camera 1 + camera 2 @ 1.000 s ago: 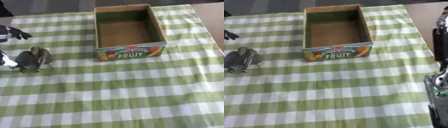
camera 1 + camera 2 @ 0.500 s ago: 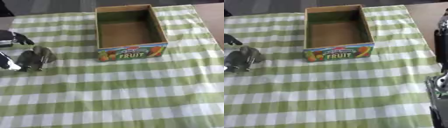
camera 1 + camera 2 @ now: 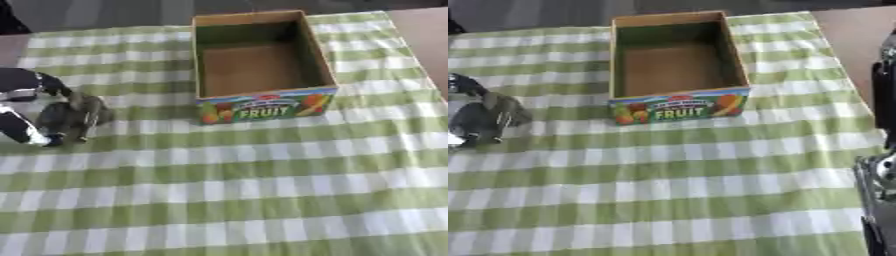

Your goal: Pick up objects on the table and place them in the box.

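Left eye view: left robot hand (image 3: 26,107) touching grey object (image 3: 72,117).

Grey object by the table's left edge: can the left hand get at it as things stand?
Probably yes. The left hand is already right beside the grey object, fingers on either side of it. Nothing lies between them, and the box stands well off to the right.

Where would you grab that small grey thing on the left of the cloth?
Probably across its rounded body, coming from the left, where the left hand already is. The grey thing lies low on the cloth, well apart from the box, so nothing crowds its sides. Its exact shape is hard to make out.
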Motion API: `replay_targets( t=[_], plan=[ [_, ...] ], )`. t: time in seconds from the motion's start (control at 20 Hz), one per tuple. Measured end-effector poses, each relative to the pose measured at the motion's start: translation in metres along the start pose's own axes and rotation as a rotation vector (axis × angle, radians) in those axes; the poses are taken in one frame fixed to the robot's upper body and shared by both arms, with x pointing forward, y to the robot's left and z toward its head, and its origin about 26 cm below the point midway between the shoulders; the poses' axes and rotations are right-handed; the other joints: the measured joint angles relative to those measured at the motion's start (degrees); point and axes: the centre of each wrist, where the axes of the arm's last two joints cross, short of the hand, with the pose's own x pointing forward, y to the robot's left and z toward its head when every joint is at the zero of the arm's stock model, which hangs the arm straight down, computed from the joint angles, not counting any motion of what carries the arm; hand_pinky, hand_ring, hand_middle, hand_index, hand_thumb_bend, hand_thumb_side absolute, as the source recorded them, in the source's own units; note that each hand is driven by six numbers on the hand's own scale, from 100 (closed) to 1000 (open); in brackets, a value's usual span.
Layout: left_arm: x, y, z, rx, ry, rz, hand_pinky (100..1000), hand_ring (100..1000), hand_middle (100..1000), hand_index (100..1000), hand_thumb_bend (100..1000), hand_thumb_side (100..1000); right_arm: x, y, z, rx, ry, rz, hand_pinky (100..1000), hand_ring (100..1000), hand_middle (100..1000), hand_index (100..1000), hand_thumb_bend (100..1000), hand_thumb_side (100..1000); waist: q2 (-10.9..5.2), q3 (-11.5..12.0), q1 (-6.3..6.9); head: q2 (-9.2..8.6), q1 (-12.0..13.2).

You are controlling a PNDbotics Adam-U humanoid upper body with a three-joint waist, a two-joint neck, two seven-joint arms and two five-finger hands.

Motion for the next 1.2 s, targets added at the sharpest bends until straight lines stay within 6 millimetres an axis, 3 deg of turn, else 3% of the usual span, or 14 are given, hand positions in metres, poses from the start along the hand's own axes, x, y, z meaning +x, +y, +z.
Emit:
replay_targets(
  t=[0.6,1.0,1.2],
  plan=[
    [0.001,0.000,-0.004,0.000,-0.022,0.011,730,745,735,780,426,371,0.000,0.001,0.001,-0.003,0.007,-0.004,793,649,668,786,100,650,0.05,-0.31,0.06,0.00,0.30],
    [0.004,0.000,-0.010,0.047,-0.021,0.026,662,689,700,733,134,248,0.000,0.001,0.001,-0.004,0.010,-0.003,795,650,667,788,100,652,0.11,-0.42,0.07,0.01,0.70],
    [0.005,0.001,-0.011,0.067,-0.012,0.036,644,669,697,719,100,184,-0.001,0.000,0.002,-0.003,0.015,-0.005,795,651,667,788,100,651,0.11,-0.44,0.16,0.02,0.72]
  ],
)
